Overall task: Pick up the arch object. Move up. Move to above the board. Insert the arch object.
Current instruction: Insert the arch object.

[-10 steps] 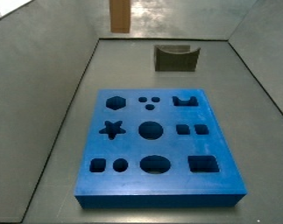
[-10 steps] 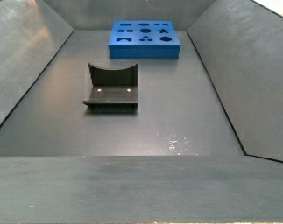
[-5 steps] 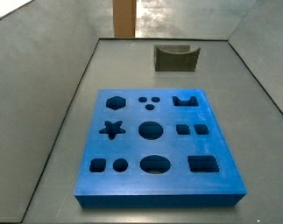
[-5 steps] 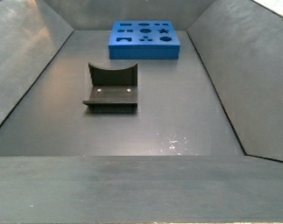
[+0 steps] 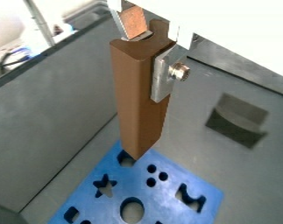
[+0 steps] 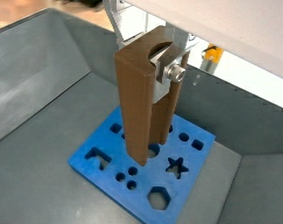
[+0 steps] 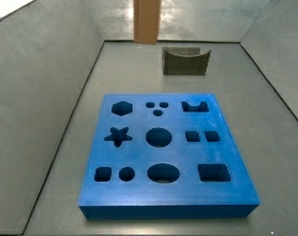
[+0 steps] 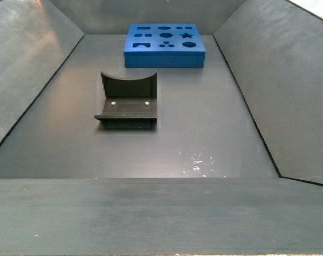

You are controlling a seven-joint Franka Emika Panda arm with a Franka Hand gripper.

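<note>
High over the bench, the claw point(image 5: 148, 42) is closed on the upper end of the arch object point(image 5: 138, 96), its silver plates pressed flat against opposite faces of the tall orange-brown block, which hangs upright beneath them. Both wrist views show the block's lower end in the air above the board point(image 6: 193, 159), well clear of the blue surface, with nothing touching it but the fingers point(image 6: 171, 67).

Over the last second the block has slid across a side view point(image 7: 146, 20): it was nearer 11 o'clock along the top edge and now stands close to 12 o'clock, past the far end of the board point(image 7: 170, 155). So the lift looks finished and the carry toward the board is under way. From the wrist views the block seems to hang over the slab's edge region, though which cut-out lies beneath it I cannot tell.

At roughly 1 o'clock beyond the board sits the squat dark olive block point(image 7: 184, 61), untouched. Insertion is likely next, after the block is lined up over its matching notched opening.
</note>
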